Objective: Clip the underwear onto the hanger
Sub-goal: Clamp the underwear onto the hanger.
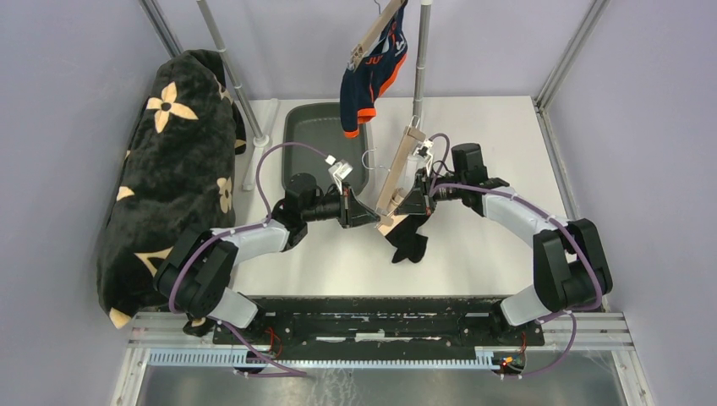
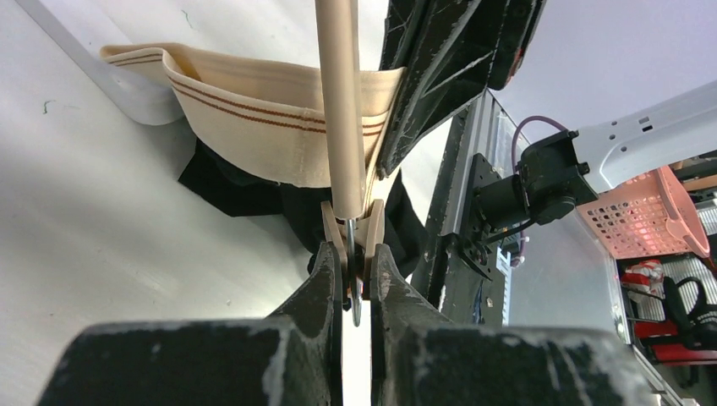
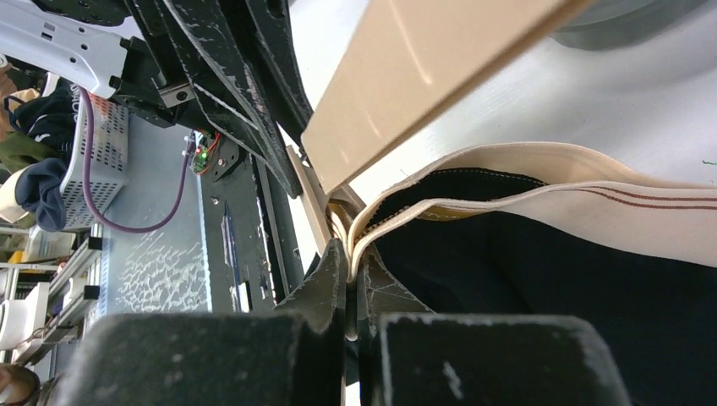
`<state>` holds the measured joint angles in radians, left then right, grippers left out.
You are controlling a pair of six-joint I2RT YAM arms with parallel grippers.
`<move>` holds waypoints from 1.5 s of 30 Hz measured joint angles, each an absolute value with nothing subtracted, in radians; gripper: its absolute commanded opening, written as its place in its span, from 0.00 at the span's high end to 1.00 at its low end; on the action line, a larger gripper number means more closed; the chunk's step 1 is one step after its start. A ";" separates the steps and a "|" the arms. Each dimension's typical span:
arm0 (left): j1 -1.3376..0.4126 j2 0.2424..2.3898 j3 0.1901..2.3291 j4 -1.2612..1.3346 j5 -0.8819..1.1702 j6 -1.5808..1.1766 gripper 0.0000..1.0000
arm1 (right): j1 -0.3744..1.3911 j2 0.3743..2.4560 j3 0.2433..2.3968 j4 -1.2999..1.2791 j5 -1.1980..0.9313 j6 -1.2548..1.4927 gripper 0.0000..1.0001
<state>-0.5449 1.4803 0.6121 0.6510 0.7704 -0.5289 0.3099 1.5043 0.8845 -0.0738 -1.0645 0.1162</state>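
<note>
Fingers (image 2: 328, 283) on the left gripper (image 2: 356, 262) are squeezing almost all the way closed on the wooden clip (image 2: 373, 222) at the low end of the hanger (image 2: 342, 101), pinching both halves of the clip, with its metal spring poking out between them. The right gripper (image 3: 351, 269) is clamping fully together on the cream waistband (image 3: 524, 182) of the black underwear (image 3: 550, 296), with the doubled-over edge sandwiched between the tips just beside that same clip. So the underwear is sitting mid-table between the two arms, waistband up at the clip and the black part drooping toward the white table (image 1: 473, 254). The hanger is tilting away from the grippers toward the back. Just behind the left arm a gray tray (image 1: 306, 139) is sitting, a navy and orange garment (image 1: 372, 72) is dangling from a second hanger (image 1: 373, 32) up at the back, and a black flower-print blanket (image 1: 169, 178) is slumping along the far left.
</note>
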 measured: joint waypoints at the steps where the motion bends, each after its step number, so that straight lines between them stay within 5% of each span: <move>1: -0.545 1.482 0.612 0.644 0.771 -0.529 0.97 | 0.311 1.504 0.890 -0.084 -1.065 0.108 0.99; 45: -0.545 1.495 0.616 0.665 0.815 -0.530 0.97 | 0.343 1.547 0.999 -0.249 -1.029 -0.024 0.99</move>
<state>-0.5449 1.4952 0.6159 0.6651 0.8150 -0.5301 0.3428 1.5467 0.9985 -0.2493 -1.0290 -0.0242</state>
